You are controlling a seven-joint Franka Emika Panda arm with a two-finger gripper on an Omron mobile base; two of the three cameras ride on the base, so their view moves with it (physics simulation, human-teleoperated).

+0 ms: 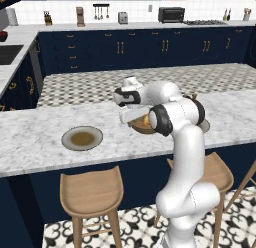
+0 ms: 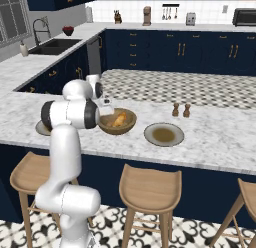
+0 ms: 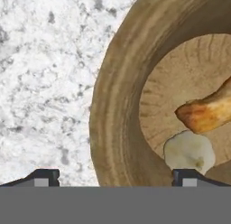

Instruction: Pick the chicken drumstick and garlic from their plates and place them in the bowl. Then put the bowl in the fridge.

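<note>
Drumstick [image 3: 207, 114] and garlic [image 3: 189, 151] both lie inside the wooden bowl [image 3: 118, 105], side by side and touching or nearly so, the golden piece with its tapered end pointing toward the bowl's side wall and the pale bulb just below it in the hand view. The bowl stands upright on the marble worktop [image 2: 220, 137], near the arm's elbow. The pincer [image 3: 115, 177] hangs right over the bowl's thick rim with its two dark tips spread wide apart: one tip [image 3: 43, 178] is over bare marble outside the bowl, the other over the inside, beside the garlic. Nothing is between them but the rim, and whether they touch the wood I cannot tell.

In the right base view, one grey-rimmed plate [image 2: 164, 134] with a brownish centre lies just right of the bowl with no food on it. Two small shakers [image 2: 181, 110] stand behind it. The other plate [image 1: 82, 138] lies to the left of the bowl in the left base view, also bare. Wooden stools [image 1: 92, 192] stand under the worktop's near edge.
</note>
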